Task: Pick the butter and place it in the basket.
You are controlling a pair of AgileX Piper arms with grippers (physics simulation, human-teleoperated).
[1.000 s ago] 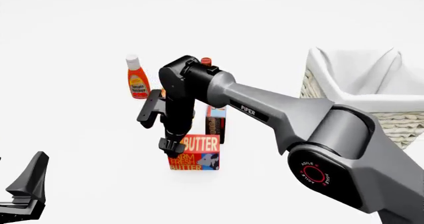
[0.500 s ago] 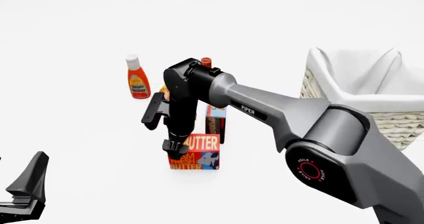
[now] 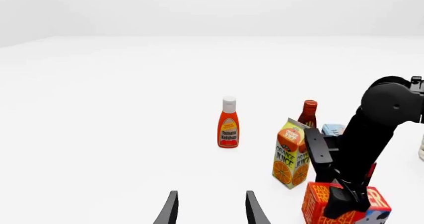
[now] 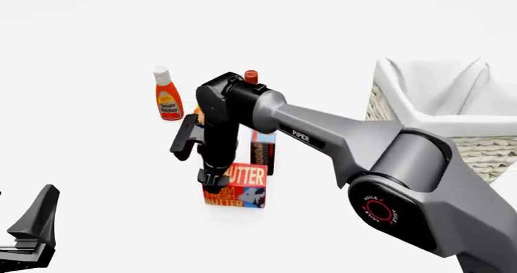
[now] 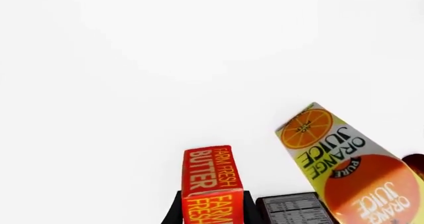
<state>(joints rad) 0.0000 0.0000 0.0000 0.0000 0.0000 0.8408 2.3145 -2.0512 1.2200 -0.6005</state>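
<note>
Beside the orange juice carton [image 4: 198, 112]: small red-orange cardboard butter box [image 4: 242, 187], on the worktop.
Right hand [image 4: 212, 180]: fingers flank the box's narrow sides; contact uncertain.
Left hand [image 3: 208, 209]: open, idle.
Handling: likely light, rigid, smooth; grip flat sides.

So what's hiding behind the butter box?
Right behind the butter stands a dark box, with the juice carton beside it. A red-capped bottle peeks out farther back. The right arm covers most of them.

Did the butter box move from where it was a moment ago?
Yes, a little. In the front view the butter sits slightly further left against the pudding box behind it, with the right gripper closed around it.
</note>
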